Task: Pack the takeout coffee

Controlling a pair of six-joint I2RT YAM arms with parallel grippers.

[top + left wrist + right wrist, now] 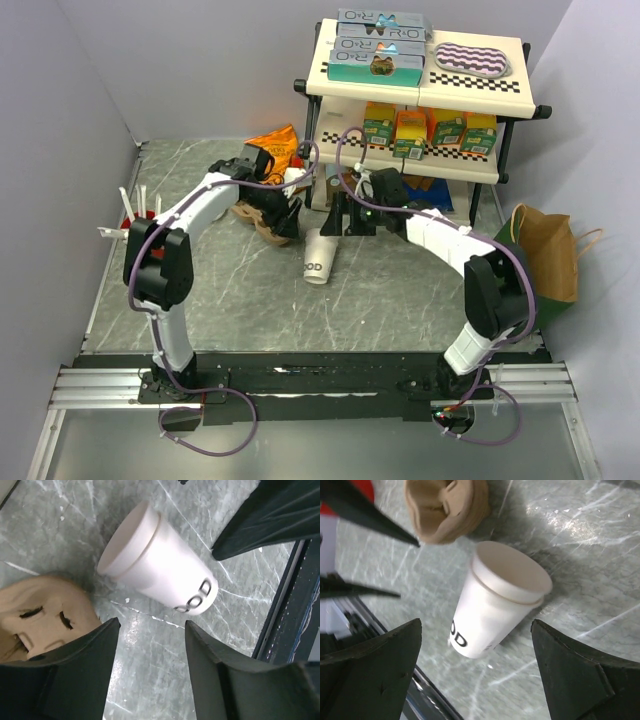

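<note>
**Over the middle of the surface: two wide claws, one cup on its side**

Over the middle of the surface (pixel 400 300), the left claw (pixel 152 625) hangs with its jaws spread wide and nothing between them. The right claw (pixel 476 624) faces it from the other side, even wider and just as empty. In the top view, both hang close together a little toward the far edge.

Just off both sets of fingertips, and touching neither, the takeout coffee (pixel 495 605) lies on its side on the bare marbled stone. Its white lid (pixel 512 572) is on. The wide end points toward the far edge and the printed base toward the near edge.

Beside the cup's lid end, toward the left edge, sits the brown pulp carrier (pixel 40 615), under the left claw.

Farther out, a red holder with white sticks (pixel 135 215) stands at the left edge. A shelf rack (pixel 420 90) of cartons and boxes fills the far right corner, and a brown paper bag (pixel 545 250) stands at the right edge.
</note>
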